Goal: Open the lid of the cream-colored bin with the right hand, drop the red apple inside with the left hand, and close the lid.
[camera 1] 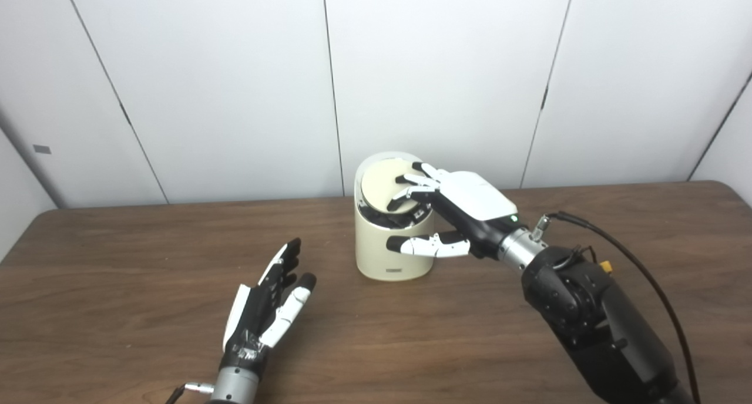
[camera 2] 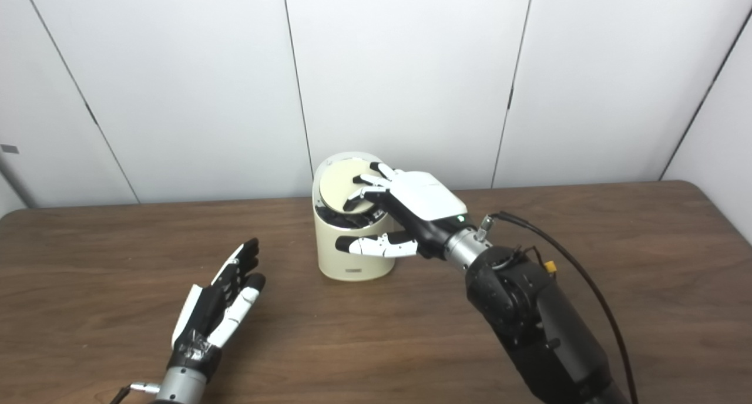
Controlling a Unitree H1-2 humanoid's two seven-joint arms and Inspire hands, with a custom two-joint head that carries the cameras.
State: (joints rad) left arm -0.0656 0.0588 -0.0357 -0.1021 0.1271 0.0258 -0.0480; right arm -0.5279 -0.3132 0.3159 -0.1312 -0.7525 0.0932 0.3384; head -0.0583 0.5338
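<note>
Right hand [camera 1: 464,207] presses spread fingers on the tilted lid [camera 1: 385,187], grasping nothing; left hand [camera 1: 267,301] lies released.

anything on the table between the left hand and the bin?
Nothing. Both eye views show only bare wood tabletop between the open left hand and the cream bin. No apple is visible.

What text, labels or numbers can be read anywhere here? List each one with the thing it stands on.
No text can be read.
A small dark label low on the front of the cream-colored bin: too small and blurred to read.
A small grey plate on the wall panel at far left: no characters can be made out.
Right hand, left hand: no visible marking.
</note>
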